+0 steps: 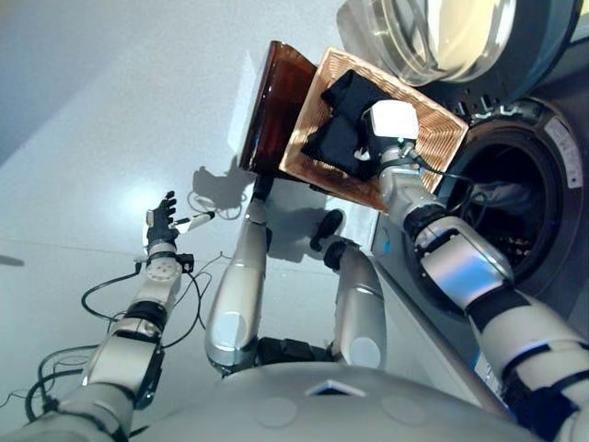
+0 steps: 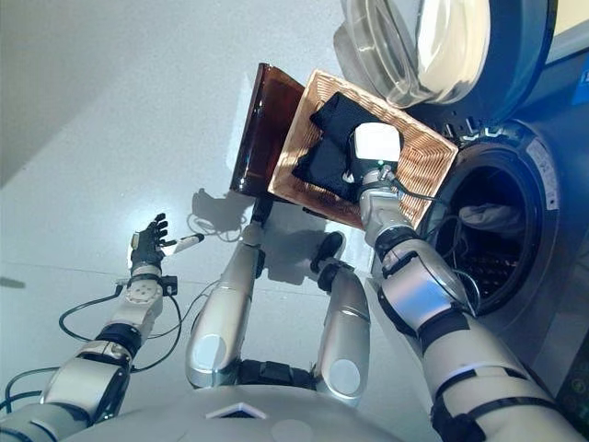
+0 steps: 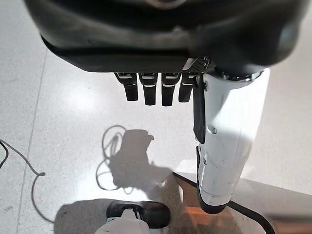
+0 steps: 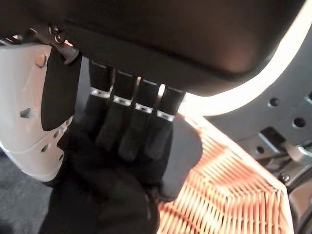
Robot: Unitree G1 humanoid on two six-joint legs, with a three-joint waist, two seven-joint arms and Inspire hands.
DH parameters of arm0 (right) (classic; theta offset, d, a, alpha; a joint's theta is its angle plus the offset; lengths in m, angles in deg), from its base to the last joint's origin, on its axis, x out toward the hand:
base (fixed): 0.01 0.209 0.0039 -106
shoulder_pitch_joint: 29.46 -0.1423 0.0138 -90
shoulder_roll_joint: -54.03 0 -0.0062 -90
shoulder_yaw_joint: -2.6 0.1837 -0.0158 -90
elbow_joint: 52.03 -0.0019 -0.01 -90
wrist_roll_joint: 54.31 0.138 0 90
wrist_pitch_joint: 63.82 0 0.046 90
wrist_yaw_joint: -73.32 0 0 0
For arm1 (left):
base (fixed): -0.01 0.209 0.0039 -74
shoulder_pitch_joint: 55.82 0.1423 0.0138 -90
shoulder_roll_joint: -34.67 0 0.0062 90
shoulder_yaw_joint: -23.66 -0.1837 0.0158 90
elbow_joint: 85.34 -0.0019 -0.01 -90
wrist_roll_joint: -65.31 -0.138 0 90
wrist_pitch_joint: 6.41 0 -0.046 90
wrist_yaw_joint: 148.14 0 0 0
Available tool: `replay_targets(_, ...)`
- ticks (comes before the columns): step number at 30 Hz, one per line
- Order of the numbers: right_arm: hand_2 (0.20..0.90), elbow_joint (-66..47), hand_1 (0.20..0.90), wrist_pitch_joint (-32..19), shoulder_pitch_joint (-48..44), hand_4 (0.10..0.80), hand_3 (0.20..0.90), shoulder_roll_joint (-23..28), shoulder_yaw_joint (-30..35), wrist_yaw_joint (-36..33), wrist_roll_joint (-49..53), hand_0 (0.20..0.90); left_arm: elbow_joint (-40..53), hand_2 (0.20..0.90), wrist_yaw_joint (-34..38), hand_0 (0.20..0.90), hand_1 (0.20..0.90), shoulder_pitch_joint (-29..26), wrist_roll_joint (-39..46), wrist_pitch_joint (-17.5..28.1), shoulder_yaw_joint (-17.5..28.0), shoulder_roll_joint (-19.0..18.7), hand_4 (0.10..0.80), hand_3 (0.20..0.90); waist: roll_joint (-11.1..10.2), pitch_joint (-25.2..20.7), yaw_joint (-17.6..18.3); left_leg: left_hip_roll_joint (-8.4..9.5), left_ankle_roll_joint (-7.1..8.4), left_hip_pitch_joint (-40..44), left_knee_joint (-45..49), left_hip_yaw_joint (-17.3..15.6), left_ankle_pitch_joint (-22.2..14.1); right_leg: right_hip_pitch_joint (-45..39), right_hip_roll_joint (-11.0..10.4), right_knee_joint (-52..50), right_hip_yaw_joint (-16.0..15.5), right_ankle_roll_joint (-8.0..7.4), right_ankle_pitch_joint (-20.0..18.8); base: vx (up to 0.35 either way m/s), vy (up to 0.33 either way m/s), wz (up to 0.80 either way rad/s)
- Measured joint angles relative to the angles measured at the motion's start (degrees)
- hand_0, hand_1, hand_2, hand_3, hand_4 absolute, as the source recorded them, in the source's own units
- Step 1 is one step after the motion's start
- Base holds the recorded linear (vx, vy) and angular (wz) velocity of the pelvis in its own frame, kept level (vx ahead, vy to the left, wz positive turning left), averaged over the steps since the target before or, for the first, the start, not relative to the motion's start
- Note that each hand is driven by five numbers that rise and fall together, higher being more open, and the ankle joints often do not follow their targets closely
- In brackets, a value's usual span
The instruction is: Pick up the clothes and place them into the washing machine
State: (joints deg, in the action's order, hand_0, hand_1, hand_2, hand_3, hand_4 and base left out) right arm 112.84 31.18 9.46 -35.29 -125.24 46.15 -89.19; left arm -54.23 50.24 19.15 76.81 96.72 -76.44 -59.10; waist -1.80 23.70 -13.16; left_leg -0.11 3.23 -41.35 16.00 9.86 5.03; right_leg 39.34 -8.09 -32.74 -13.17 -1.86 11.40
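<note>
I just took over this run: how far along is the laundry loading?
Done: washer door open, pale cloth already in the drum. In hand: right hand reaches into the wicker basket, fingers on the black garment; a firm grip is not clear. Left: lift it into the drum. Left hand idle, open.

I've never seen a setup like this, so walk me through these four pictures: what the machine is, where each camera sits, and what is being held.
This is a humanoid robot doing laundry. The two wide pictures come from cameras in its head, looking down. The close-ups come from cameras on each wrist, looking along the fingers.

The right hand reaches into a woven basket beside the washing machine, whose door is open. Its wrist picture shows the fingers pressed into the dark clothes, seemingly gripping them. Some cloth seems to lie in the drum already.

The left hand hangs idle over the floor, fingers straight, holding nothing.
</note>
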Motion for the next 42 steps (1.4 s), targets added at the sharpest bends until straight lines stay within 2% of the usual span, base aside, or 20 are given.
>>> replay_targets(2,0.2,0.2,0.2,0.0,0.1,0.3,0.2,0.0,0.1,0.1,0.0,0.2,-0.1,0.9,0.2,0.9,0.9,0.0,-0.1,0.0,-0.1,-0.1,0.8,0.9,0.1,-0.1,-0.2,0.01,-0.54,0.0,-0.1,-0.1,0.7,0.0,0.1,0.0,0.0,-0.04,-0.3,-0.042,0.013,0.03)
replay_targets(11,0.2,0.1,0.2,-0.1,1.7,0.3,0.2,0.0,1.3,0.1,0.0,0.2,-0.2,0.9,0.4,0.9,0.9,0.1,-0.8,-0.1,0.0,-0.2,0.8,0.9,0.2,-0.1,-0.2,-0.04,-0.33,2.9,-0.8,-0.2,0.4,-2.8,0.0,1.0,0.4,-0.15,-0.4,0.008,-0.001,-0.01)
replay_targets(25,0.2,-2.6,0.2,-0.8,3.1,0.3,0.2,2.3,4.9,0.0,3.9,0.2,-0.8,0.9,0.0,0.9,0.9,0.4,-2.0,-0.3,0.4,-0.3,0.8,0.9,0.6,-1.3,0.3,-0.02,-1.16,7.8,-2.9,-1.8,0.7,-7.1,0.0,3.4,1.8,-1.01,-1.2,0.022,0.01,-0.04)
replay_targets(27,0.2,-4.6,0.2,-1.6,3.9,0.3,0.2,2.7,7.2,-0.3,5.2,0.2,-1.0,0.9,-0.3,0.9,0.9,1.5,-2.0,-0.3,0.6,-0.3,0.8,0.9,0.7,-3.1,1.3,-0.01,-1.19,8.0,-3.4,-2.2,0.6,-7.2,0.2,4.1,2.2,-1.29,-1.5,0.033,0.014,-0.07)
replay_targets(33,0.2,-7.6,0.2,-2.8,8.1,0.3,0.2,3.5,10.8,-0.2,10.6,0.2,-1.9,0.9,-1.0,0.9,0.9,4.2,-2.1,-0.5,0.6,-0.2,0.8,0.9,0.8,-4.8,2.2,0.06,-1.8,12.0,-4.7,-3.4,0.2,-10.9,0.3,6.3,3.2,-1.8,-1.9,0.026,0.025,-0.09)
replay_targets(37,0.2,-13.1,0.2,-3.9,12.8,0.3,0.2,4.7,15.0,-0.1,13.3,0.2,-2.0,0.9,-1.6,0.9,0.9,6.2,-2.3,-0.8,2.5,0.0,0.8,0.9,0.8,-6.2,3.3,0.08,-2.41,13.0,-5.3,-4.8,0.2,-11.3,0.4,7.4,4.7,-2.37,-2.6,0.029,0.022,-0.15)
replay_targets(41,0.2,-16.0,0.2,-4.0,16.3,0.3,0.2,5.2,15.4,-0.1,13.7,0.2,-2.4,0.9,-1.9,0.9,0.9,7.7,-2.6,-0.8,3.4,0.0,0.8,0.9,1.1,-6.4,4.6,0.01,-2.78,15.3,-6.4,-5.2,0.2,-13.7,0.6,9.2,4.9,-2.66,-3.1,0.0,0.009,-0.09)
replay_targets(42,0.387,-16.4,0.387,-4.0,16.9,0.433,0.387,5.4,15.4,-0.1,13.7,0.387,-2.5,0.9,-2.1,0.9,0.9,7.8,-2.8,-0.9,3.4,0.0,0.8,0.9,1.1,-6.4,4.6,-0.02,-2.81,15.7,-6.5,-5.6,0.0,-13.9,0.6,9.4,5.3,-2.69,-3.2,-0.024,-0.003,-0.14)
